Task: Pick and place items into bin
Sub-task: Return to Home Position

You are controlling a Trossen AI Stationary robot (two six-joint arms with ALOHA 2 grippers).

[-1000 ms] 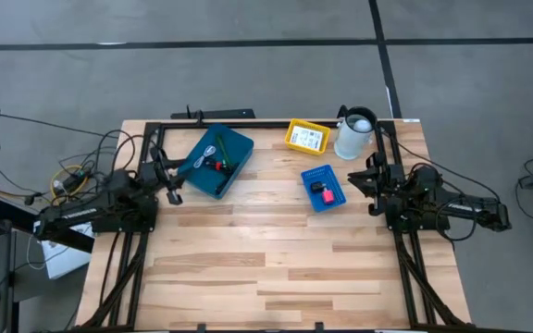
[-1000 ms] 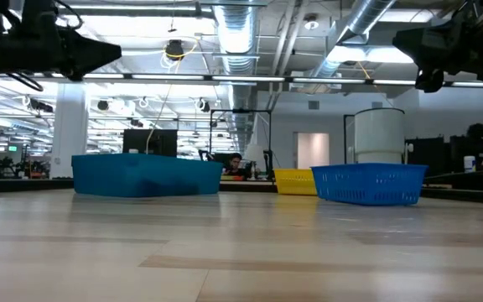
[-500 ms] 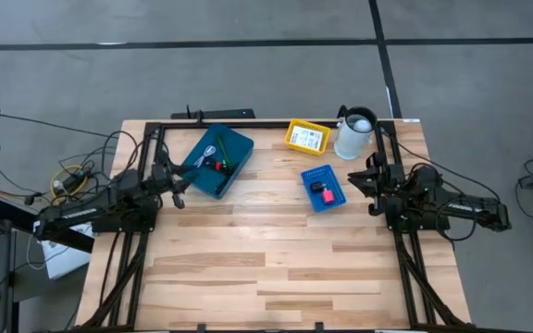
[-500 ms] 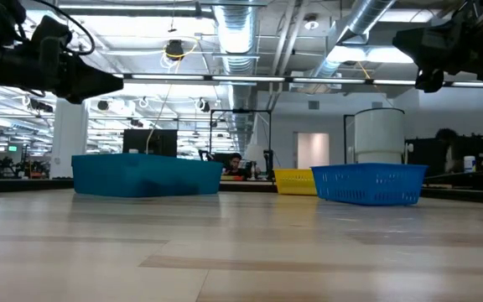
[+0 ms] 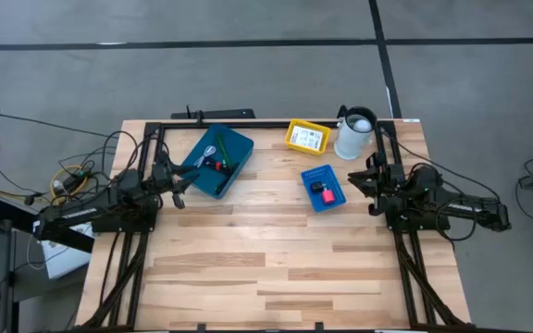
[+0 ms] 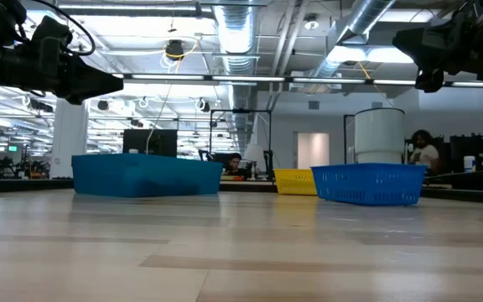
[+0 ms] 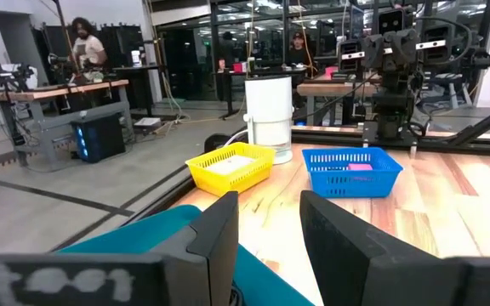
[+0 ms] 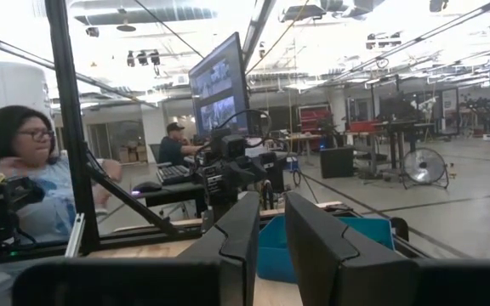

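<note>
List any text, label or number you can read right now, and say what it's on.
Nothing can be read for certain.
Print on the white card in the yellow bin: too small to read.
White marks on the body of the left gripper: too blurred to read.
Screen of the monitor in the room beyond: too blurred to read.

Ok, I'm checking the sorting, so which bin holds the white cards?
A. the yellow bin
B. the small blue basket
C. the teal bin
A: in the high view the white cards lie inside the yellow bin, and the left wrist view also shows white inside that bin.
</note>
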